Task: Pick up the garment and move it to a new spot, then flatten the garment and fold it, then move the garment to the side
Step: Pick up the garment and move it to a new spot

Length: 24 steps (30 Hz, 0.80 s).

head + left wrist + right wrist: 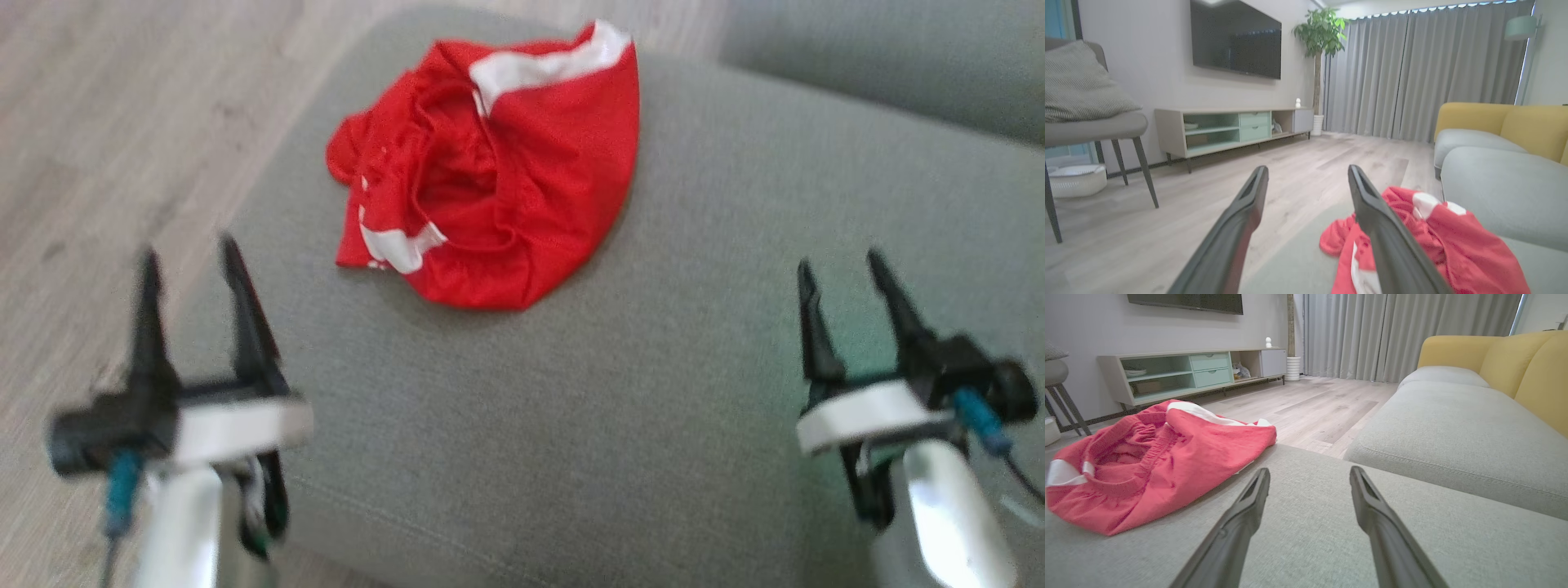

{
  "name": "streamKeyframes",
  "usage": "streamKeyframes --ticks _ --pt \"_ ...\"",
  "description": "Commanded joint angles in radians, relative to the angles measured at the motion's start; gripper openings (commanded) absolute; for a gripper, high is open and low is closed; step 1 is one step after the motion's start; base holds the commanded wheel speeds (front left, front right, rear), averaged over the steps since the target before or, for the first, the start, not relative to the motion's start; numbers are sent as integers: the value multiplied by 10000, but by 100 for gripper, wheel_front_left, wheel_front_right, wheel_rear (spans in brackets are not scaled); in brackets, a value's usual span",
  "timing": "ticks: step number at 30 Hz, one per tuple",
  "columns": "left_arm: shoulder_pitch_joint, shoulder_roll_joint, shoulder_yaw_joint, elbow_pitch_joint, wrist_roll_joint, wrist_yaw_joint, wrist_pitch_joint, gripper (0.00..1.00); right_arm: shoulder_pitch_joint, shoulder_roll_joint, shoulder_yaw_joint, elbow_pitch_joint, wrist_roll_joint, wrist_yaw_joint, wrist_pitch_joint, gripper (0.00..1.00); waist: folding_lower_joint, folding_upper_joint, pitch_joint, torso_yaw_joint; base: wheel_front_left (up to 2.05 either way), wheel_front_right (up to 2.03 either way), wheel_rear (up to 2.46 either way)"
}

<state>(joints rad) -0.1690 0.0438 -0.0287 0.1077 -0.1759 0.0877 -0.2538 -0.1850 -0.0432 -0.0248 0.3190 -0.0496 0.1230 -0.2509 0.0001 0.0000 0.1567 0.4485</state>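
The crumpled red fabric garment with white bands (506,180) lies bunched on the grey woven sofa cushion (653,408). Its elastic waistband gapes upward, and white patches show at 2 edges. It sits ahead of both sets of jaws, right of the left gripper (188,249) and left of the right gripper (841,260), touching neither. The 2 grippers stand spread wide, grasping nothing. Far beyond the jaws, a low pale-green cabinet (1229,126) has open shelves; their contents are too small to tell.

Garment (506,171) on cushion (653,392), toward its far end, left hand (188,247) near-left, right hand (839,260) near-right
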Motion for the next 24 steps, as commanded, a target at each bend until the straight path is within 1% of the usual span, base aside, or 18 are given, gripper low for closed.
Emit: streamKeyframes --ticks 1,3,6,9,11,13,16,19,24 --pt "-844 64 446 -517 70 -40 -80 100 -578 -84 141 -389 -182 77 -109 100 -1 0 865 -261 0 0 0" --pt "-1417 66 716 -695 290 -287 -80 100 -866 -206 97 -439 -412 77 -109 100 -1 0 1390 -401 0 0 0" --pt "-2515 248 919 -428 659 -835 -80 100 -1294 -486 126 -488 -613 77 -109 100 -1 0 2071 -630 0 0 0" --pt "-3827 596 789 604 959 -1349 -80 100 -1608 -792 166 -550 -737 77 -109 100 -1 0 2605 -815 0 0 0" --pt "-4696 835 525 1880 1100 -1619 -80 100 -1736 -995 199 -595 -797 77 -109 100 -1 0 2876 -916 0 0 0" --pt "-5642 1058 271 3218 1196 -1782 120 100 -1822 -1174 236 -652 -848 77 -109 100 -1 0 3094 -1024 0 0 0" --pt "-6836 1311 -19 4849 1089 -1990 1056 100 -1907 -1377 285 -726 -901 77 -109 100 -1 0 3339 -1202 0 0 0" --pt "-7640 1464 -229 6078 893 -2093 1795 100 -1932 -1554 263 -807 -937 77 -109 100 -1 0 3537 -1309 0 0 0" --pt "-8324 1653 -622 7712 639 -2161 2515 100 -2000 -1718 332 -908 -938 77 -109 100 -1 0 3745 -1521 0 0 0"
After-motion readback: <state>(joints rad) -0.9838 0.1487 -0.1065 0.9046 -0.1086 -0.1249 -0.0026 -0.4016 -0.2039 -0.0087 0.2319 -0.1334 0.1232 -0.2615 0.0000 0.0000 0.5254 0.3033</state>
